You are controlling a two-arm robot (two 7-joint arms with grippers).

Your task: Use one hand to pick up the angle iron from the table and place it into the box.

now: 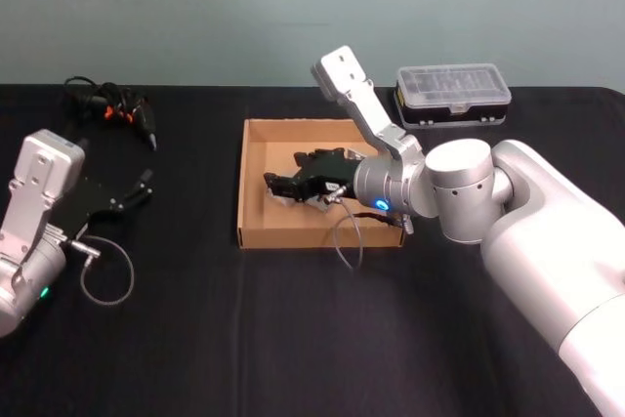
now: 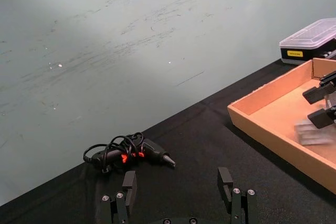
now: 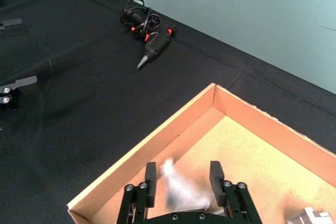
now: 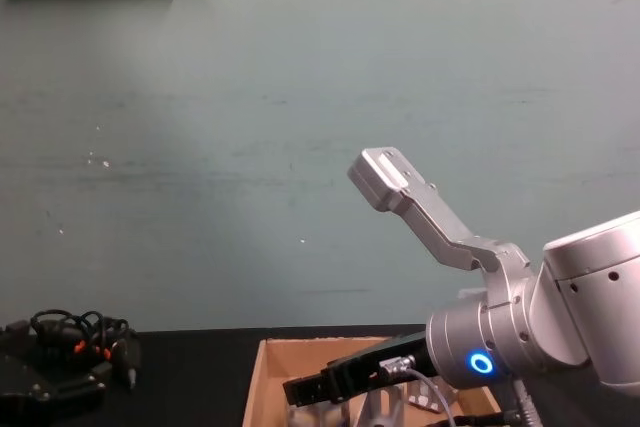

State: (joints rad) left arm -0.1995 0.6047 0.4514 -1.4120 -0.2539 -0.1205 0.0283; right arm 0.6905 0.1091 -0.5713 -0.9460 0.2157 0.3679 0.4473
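Observation:
The tan box sits mid-table on the black table. My right gripper reaches into it from the right and hangs open just above its floor. A silver angle iron shows as a blur between and below the fingers, loose from them over the cardboard floor. From the left wrist it appears as a grey smear under the right gripper, inside the box wall. My left gripper rests open at the table's left, with its fingers holding nothing.
A black case with a clear lid stands behind the box at the right. A black tool with orange marks and a coiled cable lies at the far left. Another pale metal piece lies in the box.

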